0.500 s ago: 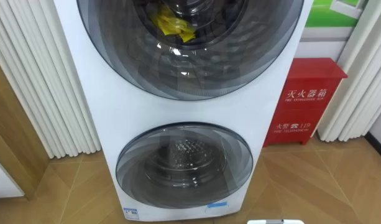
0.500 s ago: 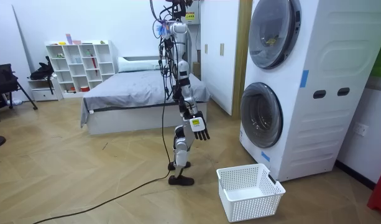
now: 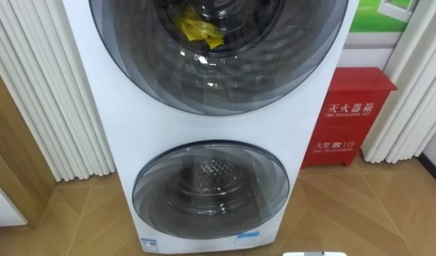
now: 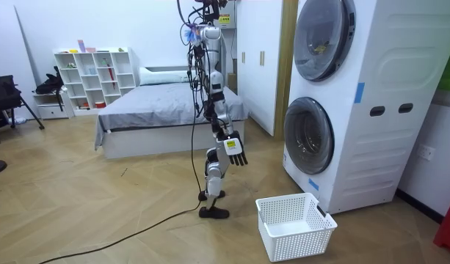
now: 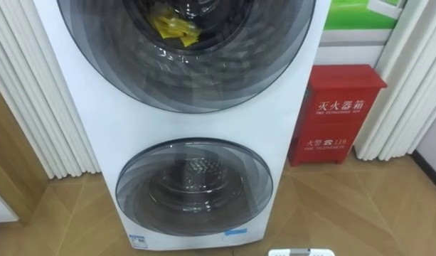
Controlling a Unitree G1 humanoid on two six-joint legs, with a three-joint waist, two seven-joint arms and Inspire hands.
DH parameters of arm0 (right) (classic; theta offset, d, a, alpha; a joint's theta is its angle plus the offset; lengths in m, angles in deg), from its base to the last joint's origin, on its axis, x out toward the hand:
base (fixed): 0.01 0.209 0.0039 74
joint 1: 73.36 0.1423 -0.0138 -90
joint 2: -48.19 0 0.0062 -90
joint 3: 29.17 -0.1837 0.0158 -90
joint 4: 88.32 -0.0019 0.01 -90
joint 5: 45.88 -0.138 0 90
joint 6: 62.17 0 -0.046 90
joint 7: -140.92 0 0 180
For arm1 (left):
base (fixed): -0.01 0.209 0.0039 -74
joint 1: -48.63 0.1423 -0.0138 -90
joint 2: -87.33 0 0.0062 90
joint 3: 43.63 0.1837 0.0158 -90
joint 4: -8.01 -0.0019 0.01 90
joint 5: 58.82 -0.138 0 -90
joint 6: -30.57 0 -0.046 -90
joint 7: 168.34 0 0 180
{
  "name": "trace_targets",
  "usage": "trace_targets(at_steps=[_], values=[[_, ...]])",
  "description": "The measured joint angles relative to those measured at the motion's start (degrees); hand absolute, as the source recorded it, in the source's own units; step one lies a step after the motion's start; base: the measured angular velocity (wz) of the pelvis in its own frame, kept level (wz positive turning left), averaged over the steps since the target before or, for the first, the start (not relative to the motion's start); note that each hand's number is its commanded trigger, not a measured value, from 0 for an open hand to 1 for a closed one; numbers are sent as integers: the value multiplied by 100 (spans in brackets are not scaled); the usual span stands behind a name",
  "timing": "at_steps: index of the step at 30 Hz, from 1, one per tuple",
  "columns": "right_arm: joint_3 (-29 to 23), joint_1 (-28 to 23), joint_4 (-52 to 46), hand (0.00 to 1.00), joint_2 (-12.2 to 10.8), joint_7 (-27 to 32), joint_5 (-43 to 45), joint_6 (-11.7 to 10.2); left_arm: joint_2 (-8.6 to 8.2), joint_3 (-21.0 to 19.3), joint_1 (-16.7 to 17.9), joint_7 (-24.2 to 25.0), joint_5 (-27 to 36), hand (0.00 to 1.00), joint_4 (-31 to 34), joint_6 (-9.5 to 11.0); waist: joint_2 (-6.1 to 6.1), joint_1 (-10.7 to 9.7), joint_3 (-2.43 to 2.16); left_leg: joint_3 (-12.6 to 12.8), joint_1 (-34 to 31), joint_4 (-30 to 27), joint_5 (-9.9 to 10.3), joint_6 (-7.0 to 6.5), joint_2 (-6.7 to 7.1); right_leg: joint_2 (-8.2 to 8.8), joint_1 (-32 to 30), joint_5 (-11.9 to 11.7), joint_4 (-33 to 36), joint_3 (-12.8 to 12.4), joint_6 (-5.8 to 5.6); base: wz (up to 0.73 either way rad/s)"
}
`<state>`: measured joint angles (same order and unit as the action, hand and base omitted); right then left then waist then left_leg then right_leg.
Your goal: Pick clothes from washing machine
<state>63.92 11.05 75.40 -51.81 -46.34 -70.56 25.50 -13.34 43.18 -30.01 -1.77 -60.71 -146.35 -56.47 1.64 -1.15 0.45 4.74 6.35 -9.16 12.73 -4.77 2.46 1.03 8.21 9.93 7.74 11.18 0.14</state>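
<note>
Nothing moved, yellow cloth (image 3: 196, 30) in washing machine (image 3: 107, 131)

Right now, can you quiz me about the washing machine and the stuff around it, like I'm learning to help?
1. True or false: the upper door of the washing machine stands open.
2. The cloth behind that door is: A red, B yellow, C blue.
3. What white thing sits on the floor in front of the machine?
Key: 1 false; 2 B; 3 the basket.

The robot stands before the stacked washing machine (image 4: 386, 110), white basket (image 4: 298, 233) near its feet
</note>
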Motion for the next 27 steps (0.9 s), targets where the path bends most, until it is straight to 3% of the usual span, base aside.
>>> trace_targets(at_steps=[3, 5, 7, 9, 11, 13, 19, 22, 24, 27], values=[[-79, 12, 0, 0, 3, 45, 2, 69, 2, -38, 26, 71, 1, 0, 1, -2, 22, 2, 0, -2, 77, 11, 0, 0, -1, -1, 77, 0, 0, 2, 0, 0], [-233, 61, -144, 0, 23, 98, 59, 192, 4, -133, 18, 216, -21, 0, 8, -4, 21, 39, -33, 0, 112, 40, 0, -1, 0, 3, 86, 0, 6, -9, 0, -3], [-515, 149, -567, 0, 113, 161, 74, 358, 11, -241, 23, 297, -70, 0, 7, -13, 57, 1, -15, 6, 129, 40, -3, -6, 8, 6, 104, 0, 18, -13, -1, -8], [-743, 388, -1030, 0, 244, 329, -2, 363, 44, -272, 9, 327, -109, 0, 42, -14, 95, 4, -5, 48, 143, 27, -4, -7, 8, 14, 114, 0, 21, 3, -1, -9], [-975, 1005, -1399, 0, 492, 456, -5, 283, 98, -368, -53, 401, -158, 0, 38, -15, 138, 6, 8, 69, 126, -19, -4, -8, 13, 17, 108, -1, 18, 1, -2, -3], [-1099, 1389, -1885, 0, 650, 666, -11, 282, 162, -331, -84, 425, -156, 0, 42, -27, 132, 48, -5, 67, 105, -39, -4, -7, 9, 17, 84, -1, 36, 10, -2, 0], [-1128, 2213, -2947, 0, 986, 912, -11, 226, 255, -338, -97, 541, -231, 0, 98, -367, 235, 164, -13, -38, 42, -47, -6, -3, 6, 6, 80, -1, 16, 73, -2, 10], [-1128, 2629, -2941, 0, 1020, 1080, -140, 269, 286, -334, -75, 541, -342, 0, 161, -510, 309, 196, -8, -79, 9, -76, -11, -5, 11, 18, 40, -1, 10, 139, -2, 10], [-1128, 2829, -2985, 0, 1036, 1161, -193, 326, 317, -342, -37, 541, -481, 0, 271, -570, 360, 249, -39, -79, -86, -90, -12, -5, 8, 20, -50, 0, 11, 116, -2, 2], [-1132, 3231, -3019, 0, 1193, 1165, -215, 448, 354, -363, -57, 541, -516, 0, 290, -692, 387, 260, -47, -112, -163, -111, -14, -6, 19, 30, -94, 0, 14, 156, -2, 7]])
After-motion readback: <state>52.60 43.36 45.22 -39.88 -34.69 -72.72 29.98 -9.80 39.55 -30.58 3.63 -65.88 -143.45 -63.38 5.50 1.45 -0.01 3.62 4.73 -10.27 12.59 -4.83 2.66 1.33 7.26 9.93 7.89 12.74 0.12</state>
